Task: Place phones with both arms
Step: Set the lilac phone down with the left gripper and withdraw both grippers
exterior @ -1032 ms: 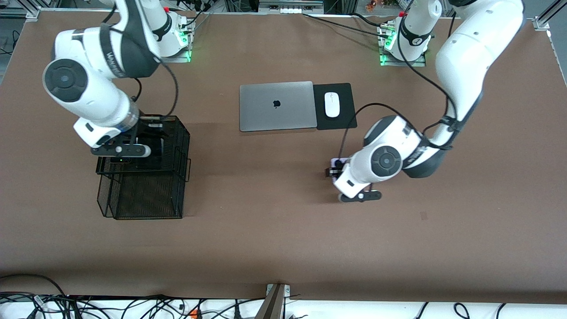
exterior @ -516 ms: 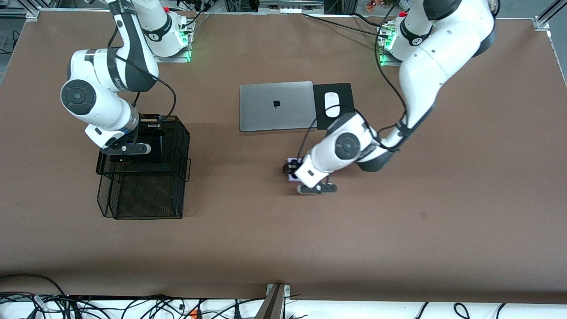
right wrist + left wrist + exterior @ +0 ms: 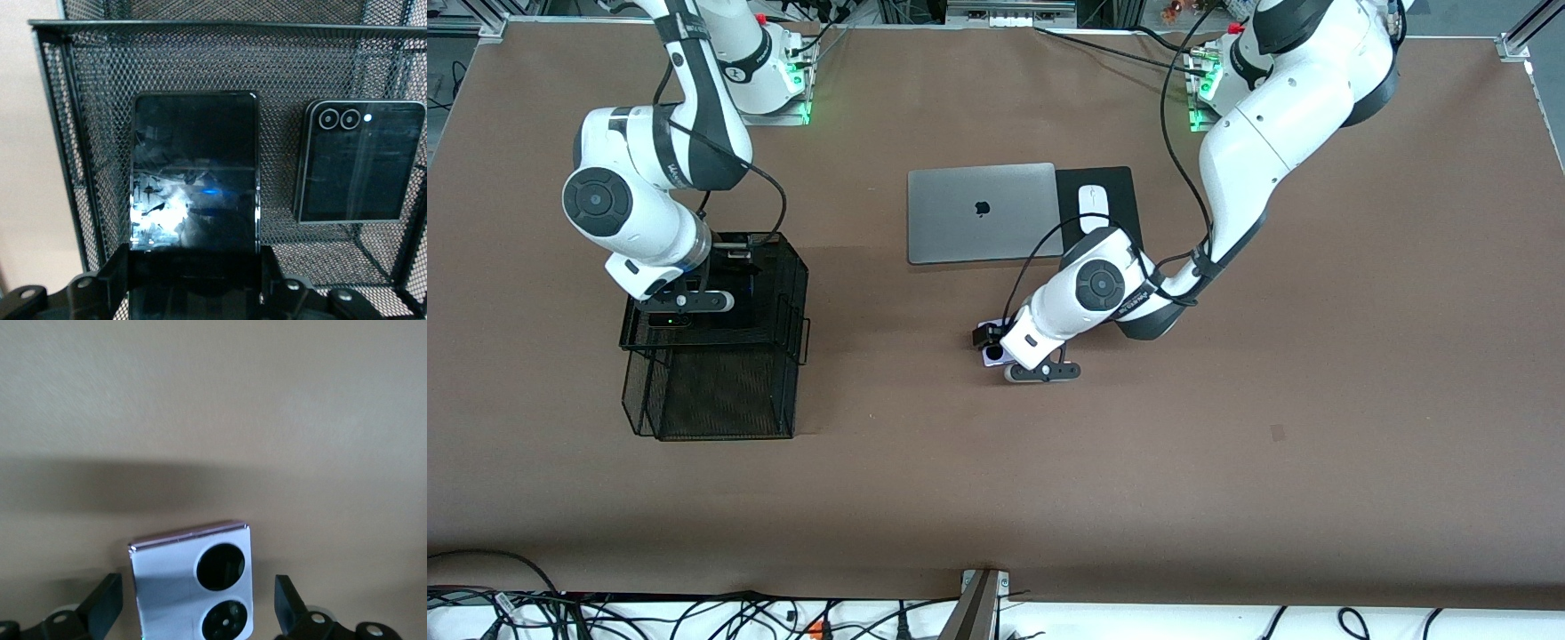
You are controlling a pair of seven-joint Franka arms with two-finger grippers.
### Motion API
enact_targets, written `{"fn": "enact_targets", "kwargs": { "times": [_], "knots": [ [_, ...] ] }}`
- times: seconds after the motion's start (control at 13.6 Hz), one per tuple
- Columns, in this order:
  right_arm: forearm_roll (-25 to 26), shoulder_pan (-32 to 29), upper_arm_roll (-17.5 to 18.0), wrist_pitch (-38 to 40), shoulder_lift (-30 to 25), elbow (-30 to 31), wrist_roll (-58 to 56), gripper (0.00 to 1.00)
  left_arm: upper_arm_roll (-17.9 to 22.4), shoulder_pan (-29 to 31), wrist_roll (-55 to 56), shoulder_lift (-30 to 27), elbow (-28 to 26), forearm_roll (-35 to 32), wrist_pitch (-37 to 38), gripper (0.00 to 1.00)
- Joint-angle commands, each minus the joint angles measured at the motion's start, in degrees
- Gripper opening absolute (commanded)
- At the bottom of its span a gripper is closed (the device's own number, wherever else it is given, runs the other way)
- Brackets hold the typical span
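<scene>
My left gripper (image 3: 989, 345) is open around the small lilac-white phone (image 3: 992, 355), low over the bare table, over a spot nearer the front camera than the laptop. In the left wrist view the phone (image 3: 167, 580) with two black circles sits between the black fingers (image 3: 107, 607). My right gripper (image 3: 193, 267) is shut on the long slim black phone (image 3: 195, 173) over the top tier of the black mesh rack (image 3: 796, 267). The small square black folded phone (image 3: 360, 163) lies on that tier's mesh beside it.
A closed grey laptop (image 3: 982, 212) lies mid-table with a black mouse pad (image 3: 1119, 187) and a white mouse (image 3: 1092, 203) beside it. The rack's lower tier (image 3: 720, 396) juts toward the front camera. Cables run along the table's near edge.
My left arm has carried the lilac-white phone across the table toward the right arm's end. My right arm's elbow has shifted while its gripper stayed over the rack.
</scene>
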State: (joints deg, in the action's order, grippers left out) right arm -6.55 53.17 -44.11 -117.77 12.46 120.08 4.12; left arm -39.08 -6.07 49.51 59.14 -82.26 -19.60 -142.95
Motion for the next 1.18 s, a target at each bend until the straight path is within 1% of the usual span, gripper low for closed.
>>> {"fn": "enact_targets", "kwargs": {
  "times": [0.0, 0.07, 0.15, 0.22, 0.29, 0.44, 0.52, 0.59, 0.66, 0.81, 0.96, 1.11],
  "knots": [
    [-2.76, -0.34, -0.27, -0.70, 1.42, -0.19, -0.87, 0.73, -1.78, 3.07, 2.16, -5.42, -1.59, 1.50, 5.02, 1.00],
    [-4.33, -0.43, -0.27, -0.79, 2.12, -0.28, -0.87, 0.97, -2.49, 5.26, 2.17, -8.83, -2.20, 1.50, 11.93, 1.00],
    [-5.30, -0.43, -0.27, -0.88, 2.39, -0.45, -0.96, 0.99, -2.50, 6.76, 1.65, -12.17, -1.77, 1.32, 21.48, 1.00],
    [-5.49, -0.52, -0.27, -0.88, 2.39, -0.46, -0.96, 1.00, -2.58, 8.17, 1.29, -15.42, -1.42, 0.89, 30.54, 1.00],
    [-5.58, -0.52, -0.27, -0.70, 2.39, -0.80, -0.96, 1.00, -2.50, 9.22, 0.68, -18.68, -1.24, 0.71, 36.89, 1.00],
    [-5.49, -0.52, -0.27, 0.26, 2.05, -1.85, -0.96, 1.00, -1.89, 11.59, -2.38, -23.69, -1.24, 0.27, 45.44, 1.00],
    [-5.49, -0.52, -0.27, 1.31, 1.61, -3.25, -1.13, 1.00, -1.71, 12.91, -5.79, -25.46, -1.24, -0.69, 49.75, 1.00],
    [-5.49, -0.52, -0.36, 4.28, 1.26, -5.44, -1.05, 1.00, -1.71, 15.01, -10.01, -27.04, -1.15, -2.27, 52.92, 1.00],
    [-5.49, -0.52, -0.36, 8.83, 1.16, -8.95, -0.87, 1.00, -1.71, 17.82, -15.09, -28.28, -1.15, -3.33, 55.22, 1.00],
    [-5.40, -0.61, -0.36, 16.84, 1.16, -16.33, 0.00, 1.00, -1.88, 24.06, -27.82, -30.39, -0.10, -3.34, 57.16, 1.00],
    [-5.49, -0.43, -0.18, 20.38, 1.34, -21.96, 0.62, 1.00, -1.88, 29.42, -38.65, -33.46, 0.86, -3.34, 57.88, 1.00],
    [-5.58, 0.09, 0.69, 21.53, 1.60, -25.75, 6.56, 1.00, -2.06, 32.25, -47.10, -34.79, 5.07, -3.25, 58.05, 1.00]
  ]
}}
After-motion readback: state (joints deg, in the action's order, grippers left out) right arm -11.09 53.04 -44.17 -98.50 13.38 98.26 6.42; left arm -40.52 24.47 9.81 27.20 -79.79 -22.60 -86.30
